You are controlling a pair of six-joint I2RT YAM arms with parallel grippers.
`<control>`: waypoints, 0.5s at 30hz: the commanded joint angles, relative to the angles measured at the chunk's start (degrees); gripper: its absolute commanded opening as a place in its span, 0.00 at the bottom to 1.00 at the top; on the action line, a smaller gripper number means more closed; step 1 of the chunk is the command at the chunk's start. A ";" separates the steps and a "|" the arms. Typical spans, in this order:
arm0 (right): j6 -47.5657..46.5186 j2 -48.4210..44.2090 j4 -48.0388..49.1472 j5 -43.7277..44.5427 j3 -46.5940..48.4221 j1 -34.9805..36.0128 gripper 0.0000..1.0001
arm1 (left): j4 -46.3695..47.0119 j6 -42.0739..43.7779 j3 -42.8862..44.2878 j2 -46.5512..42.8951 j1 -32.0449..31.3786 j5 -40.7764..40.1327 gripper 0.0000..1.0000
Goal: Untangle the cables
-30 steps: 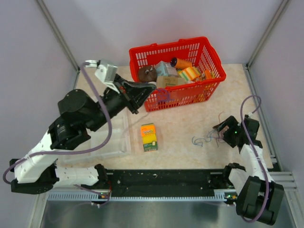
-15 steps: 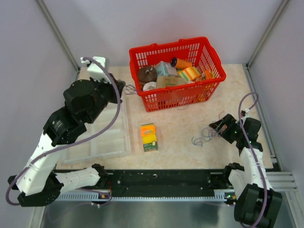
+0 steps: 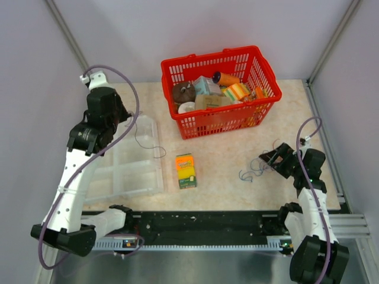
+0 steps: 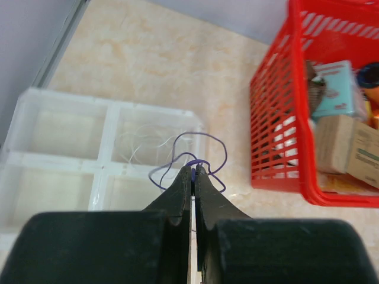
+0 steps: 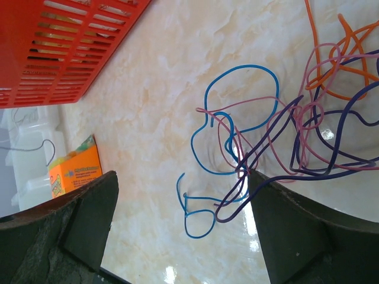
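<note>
A small tangle of cables (image 3: pixel 253 171) lies on the table at the right. In the right wrist view it shows blue (image 5: pixel 237 127), purple (image 5: pixel 331 151), pink (image 5: pixel 299 115) and orange (image 5: pixel 337 56) strands. My right gripper (image 3: pixel 273 158) (image 5: pixel 183 198) is open just beside the tangle, and its right finger touches the purple strand. My left gripper (image 3: pixel 127 116) (image 4: pixel 194 170) is shut on a single thin purple cable (image 4: pixel 204 148). It holds that cable over the far right part of the clear tray, and the strand hangs down in the top view (image 3: pixel 146 142).
A clear compartment tray (image 3: pixel 127 171) (image 4: pixel 59 148) lies at the left. A red basket (image 3: pixel 222 59) (image 4: pixel 278 118) full of items stands at the back. An orange and green crayon box (image 3: pixel 185 170) (image 5: pixel 74 171) lies mid-table.
My left arm has swung left from the basket front to over the tray, carrying the purple cable. My right gripper has shifted slightly beside the tangle.
</note>
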 commanded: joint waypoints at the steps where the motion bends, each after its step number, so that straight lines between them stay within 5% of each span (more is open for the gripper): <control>1: -0.09 -0.07 2.62 -1.60 -0.20 -0.08 0.89 | 3.53 -7.44 -6.02 -5.48 3.55 -2.92 0.00; 6: 0.17 0.28 3.15 -1.86 -0.38 -0.08 0.89 | 2.92 -14.38 -12.61 -11.37 3.82 -9.52 0.00; 15: 0.26 0.37 3.24 -2.74 -0.38 -0.08 0.89 | 8.63 -23.26 -28.79 -18.24 3.82 -4.00 0.00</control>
